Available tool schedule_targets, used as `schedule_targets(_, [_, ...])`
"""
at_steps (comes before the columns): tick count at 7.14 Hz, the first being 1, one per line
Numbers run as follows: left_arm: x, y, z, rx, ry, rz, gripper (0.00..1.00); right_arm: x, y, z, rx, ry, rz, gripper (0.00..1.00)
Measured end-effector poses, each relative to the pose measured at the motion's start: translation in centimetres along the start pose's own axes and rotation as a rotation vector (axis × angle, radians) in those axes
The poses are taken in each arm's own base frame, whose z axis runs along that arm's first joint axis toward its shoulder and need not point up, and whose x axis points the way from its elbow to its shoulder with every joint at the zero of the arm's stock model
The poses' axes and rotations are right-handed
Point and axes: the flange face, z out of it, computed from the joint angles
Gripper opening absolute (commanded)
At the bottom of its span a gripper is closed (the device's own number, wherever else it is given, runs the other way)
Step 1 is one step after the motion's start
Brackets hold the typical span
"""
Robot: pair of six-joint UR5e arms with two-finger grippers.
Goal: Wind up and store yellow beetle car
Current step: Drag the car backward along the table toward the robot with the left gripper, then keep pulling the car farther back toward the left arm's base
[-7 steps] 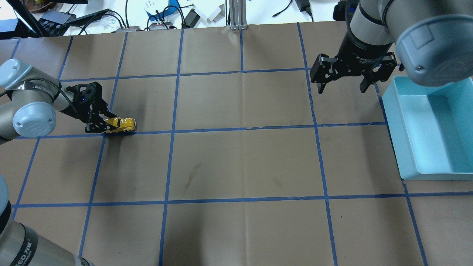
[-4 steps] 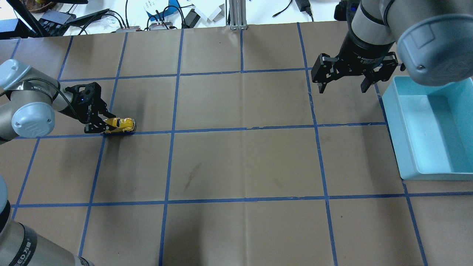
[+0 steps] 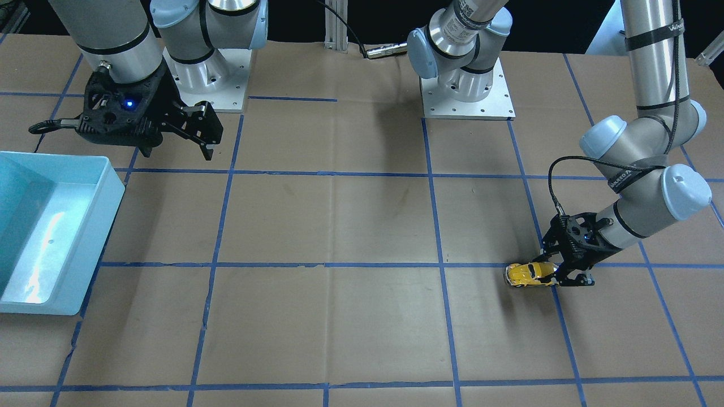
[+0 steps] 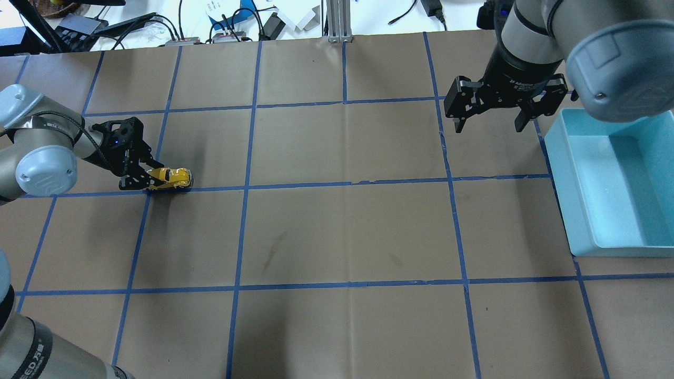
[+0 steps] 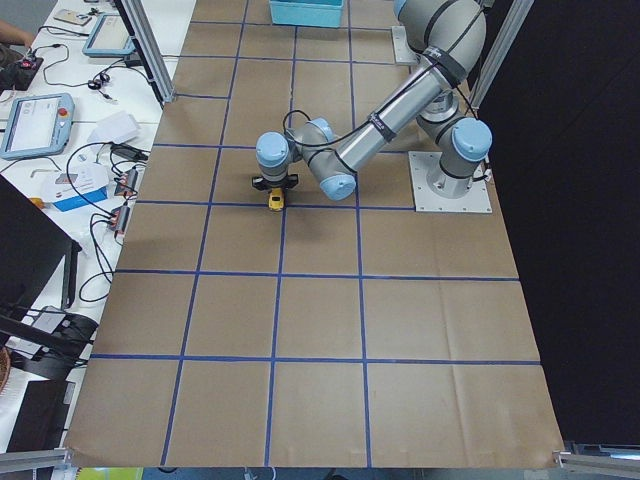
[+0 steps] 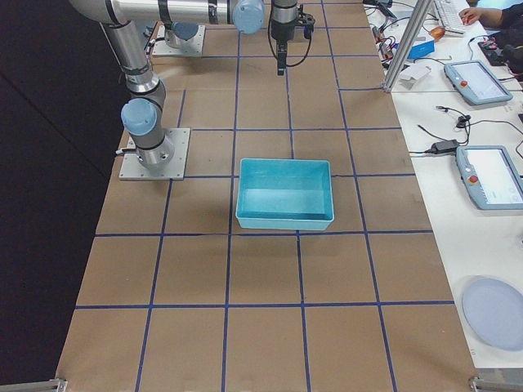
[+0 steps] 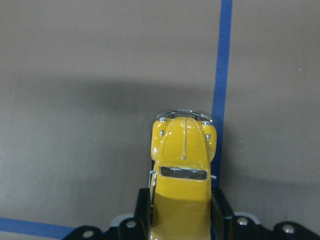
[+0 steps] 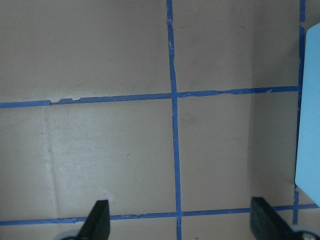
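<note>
The yellow beetle car sits low at the brown paper on a blue tape line, at the table's left. My left gripper is shut on its rear half, nose pointing away from the wrist. The left wrist view shows the car between the two fingers, with its hood and front bumper sticking out. From across the table the car and left gripper appear at the right. My right gripper hangs open and empty above the paper, far from the car and beside the bin.
A light blue bin stands at the table's right edge, also seen as the bin at the left from across the table. Blue tape lines grid the brown paper. Cables and devices lie past the far edge.
My left gripper has held the car still on the tape line. The right gripper has not moved and stays open.
</note>
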Motion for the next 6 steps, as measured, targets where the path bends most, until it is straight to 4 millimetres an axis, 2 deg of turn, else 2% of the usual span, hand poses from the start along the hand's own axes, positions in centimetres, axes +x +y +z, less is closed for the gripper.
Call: schedule_targets(6, [0.3, 2.6, -0.6, 0.055, 0.0, -0.03, 0.25, 0.1, -0.1, 0.1, -0.002, 0.0, 0.001, 1.0])
